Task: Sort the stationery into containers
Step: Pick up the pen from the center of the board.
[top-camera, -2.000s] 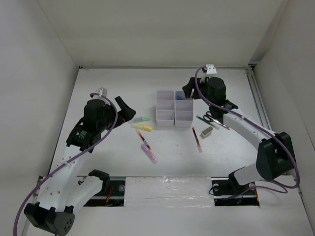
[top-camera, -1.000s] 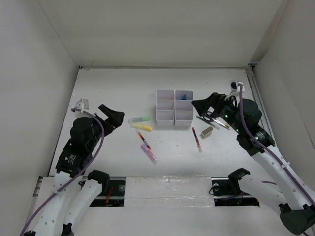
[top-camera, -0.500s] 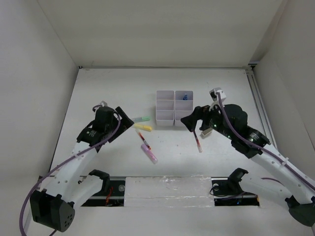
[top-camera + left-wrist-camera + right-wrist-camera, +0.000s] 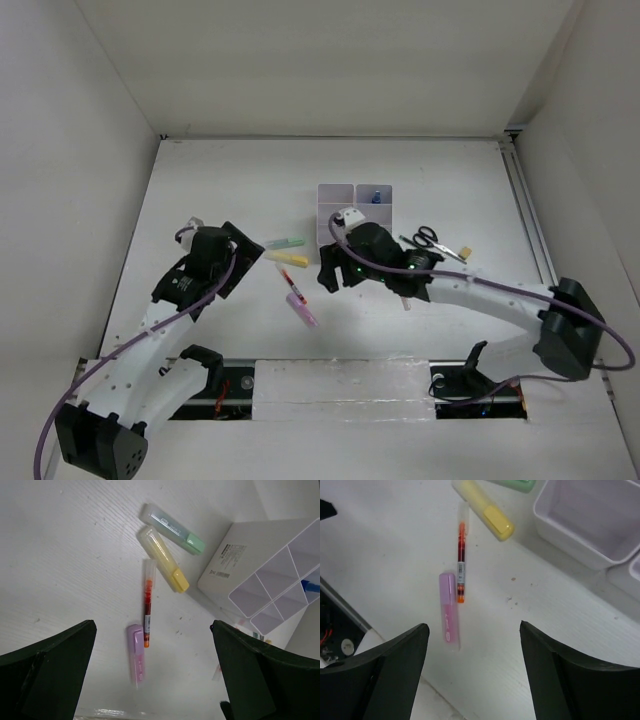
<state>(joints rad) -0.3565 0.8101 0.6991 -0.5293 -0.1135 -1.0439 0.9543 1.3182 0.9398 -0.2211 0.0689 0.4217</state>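
The white organiser tray [image 4: 337, 194] [image 4: 225, 567] [image 4: 580, 525] stands mid-table, its front half hidden under my right arm; a blue piece [image 4: 375, 196] [image 4: 311, 586] lies in a back compartment. Left of it lie a green highlighter [image 4: 285, 243] [image 4: 172, 529], a yellow highlighter [image 4: 290, 259] [image 4: 162, 557] [image 4: 485, 510], a red pen [image 4: 291, 282] [image 4: 148, 600] [image 4: 461, 560] and a pink highlighter [image 4: 303, 312] [image 4: 136, 652] [image 4: 449, 607]. My right gripper [image 4: 325, 276] [image 4: 474, 627] hangs open just right of pen and pink highlighter. My left gripper [image 4: 238, 262] [image 4: 152, 630] is open to their left.
Black-handled scissors [image 4: 428, 238] and a small beige block [image 4: 466, 252] lie right of the tray, behind my right arm. The arm's forearm stretches across the table's middle. The metal rail [image 4: 340, 385] runs along the near edge.
My right arm has swung left from the scissors' side, across the tray's front, to above the pink highlighter and red pen. The left gripper has shifted slightly nearer them.
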